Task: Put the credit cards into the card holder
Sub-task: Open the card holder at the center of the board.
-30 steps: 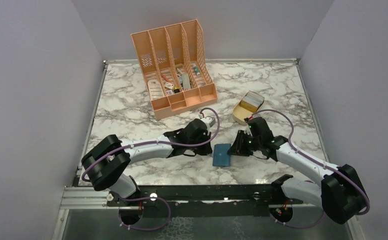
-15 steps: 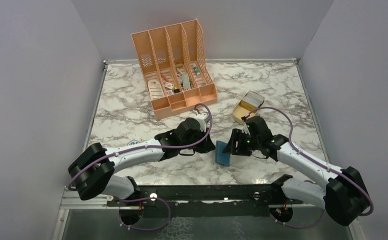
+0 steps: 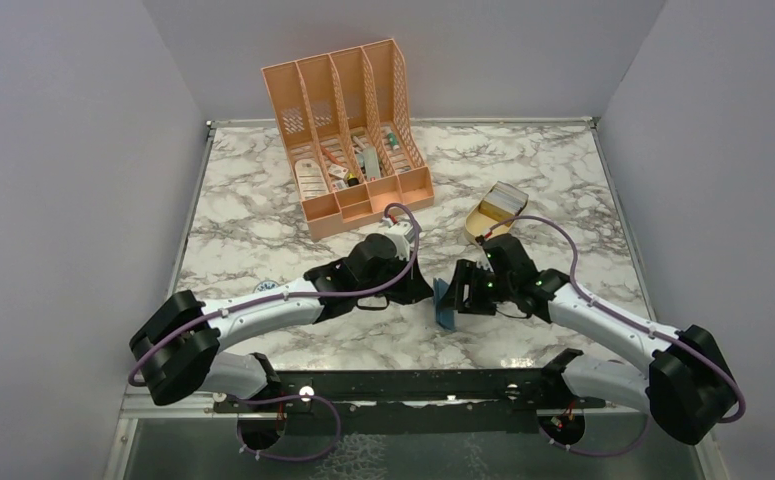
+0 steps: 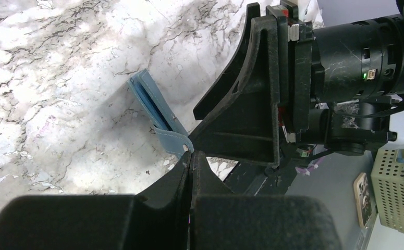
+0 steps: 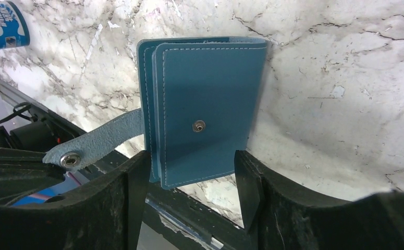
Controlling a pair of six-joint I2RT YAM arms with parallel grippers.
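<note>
Two grippers face each other at the table's (image 3: 253, 230) near middle. Right gripper (image 5: 192, 161) clamps the folded card holder (image 5: 210, 88), stood on edge, its tab (image 5: 100, 141) unsnapped. Left gripper (image 4: 191, 155) has its jaws pressed together, tips touching that tab; whether they pinch it I cannot tell. Beyond, cards (image 3: 506, 203) sit in a tray (image 3: 474, 234); farthest, the organizer (image 3: 348, 140).

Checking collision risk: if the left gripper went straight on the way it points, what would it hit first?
Probably the snap tab of the card holder, right at the tips of the left gripper; the right gripper sits just behind.
</note>
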